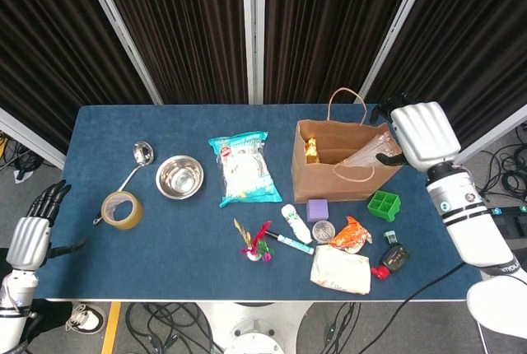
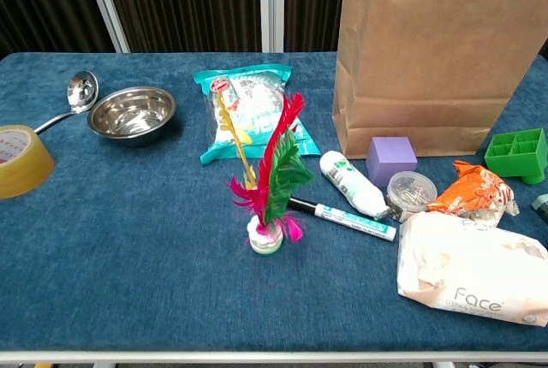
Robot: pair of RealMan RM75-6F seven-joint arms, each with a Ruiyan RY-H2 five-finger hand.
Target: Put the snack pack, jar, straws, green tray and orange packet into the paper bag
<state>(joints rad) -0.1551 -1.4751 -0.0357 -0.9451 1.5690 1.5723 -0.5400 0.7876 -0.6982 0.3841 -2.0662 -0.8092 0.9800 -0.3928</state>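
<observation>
The brown paper bag (image 1: 339, 174) (image 2: 428, 51) stands upright right of centre. A clear pack of straws (image 1: 368, 151) slants down into its mouth, and my right hand (image 1: 418, 132) grips the pack's upper end at the bag's right rim. The teal snack pack (image 1: 244, 167) (image 2: 244, 111) lies flat to the left of the bag. In front of the bag are the small clear jar (image 1: 322, 230) (image 2: 405, 194), the orange packet (image 1: 352, 235) (image 2: 471, 192) and the green tray (image 1: 384, 203) (image 2: 518, 152). My left hand (image 1: 33, 235) hangs off the table's left edge, fingers apart and holding nothing.
A purple cube (image 2: 391, 160), white bottle (image 2: 349, 184), marker (image 2: 351, 218), feather shuttlecock (image 2: 270, 180) and wipes pack (image 2: 471, 274) crowd the bag's front. A steel bowl (image 1: 179, 177), ladle (image 1: 138, 160) and tape roll (image 1: 121, 208) sit on the left. Something gold (image 1: 311, 150) lies inside the bag.
</observation>
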